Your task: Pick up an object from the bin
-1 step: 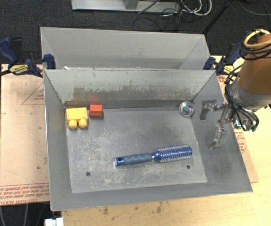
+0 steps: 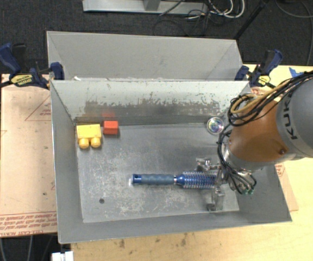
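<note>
The grey bin lies under me, and my arm comes into it from 3 o'clock, its orange-covered wrist hanging over the right part of the floor.

The biggest loose thing is a blue hairbrush. It lies flat toward 5 o'clock of the floor, its slim handle pointing to 9 o'clock and its bristled head to 3 o'clock. My fingers stand open and astride that head, one on its 12 o'clock side and one on its 6 o'clock side, with the bristles between them. They are apart from it, not yet pinching.

Far off at 10 o'clock sit a yellow block and, just beside it, a smaller red block. A little shiny ball rests against the back wall at 2 o'clock, near my wrist.

As I judge it, the step in hand is the closing. The bristles will give and may slip, so I want the pads low enough to meet the solid core of the head — not just the bristle tips. I should close squarely across the brush's long axis. The handle will hang out to one side and tip the brush, so a firm squeeze before any lift seems wise.
</note>
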Controlling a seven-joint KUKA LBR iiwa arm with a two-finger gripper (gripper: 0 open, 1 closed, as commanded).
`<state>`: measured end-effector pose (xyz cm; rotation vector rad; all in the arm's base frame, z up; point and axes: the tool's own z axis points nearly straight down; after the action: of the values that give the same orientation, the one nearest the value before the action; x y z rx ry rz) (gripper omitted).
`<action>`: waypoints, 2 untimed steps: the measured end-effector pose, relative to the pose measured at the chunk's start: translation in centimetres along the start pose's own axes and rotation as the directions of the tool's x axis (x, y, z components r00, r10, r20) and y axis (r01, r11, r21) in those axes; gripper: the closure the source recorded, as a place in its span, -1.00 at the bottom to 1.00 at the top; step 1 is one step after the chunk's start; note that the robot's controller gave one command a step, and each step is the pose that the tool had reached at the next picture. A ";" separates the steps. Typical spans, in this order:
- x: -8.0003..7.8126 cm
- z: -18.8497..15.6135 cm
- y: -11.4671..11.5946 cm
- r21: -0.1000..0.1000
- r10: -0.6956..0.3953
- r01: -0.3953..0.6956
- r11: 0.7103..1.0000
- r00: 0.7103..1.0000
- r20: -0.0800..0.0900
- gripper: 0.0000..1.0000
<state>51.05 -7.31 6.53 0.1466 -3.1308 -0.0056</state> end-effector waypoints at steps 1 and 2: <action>-0.2 -0.4 -0.2 0.003 0.002 -0.002 1.000 1.000 0.006 1.00; -0.4 -15.7 -0.2 0.008 -0.158 0.158 0.987 0.987 0.016 1.00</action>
<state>51.55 -7.54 22.24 0.3960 -3.1265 0.0035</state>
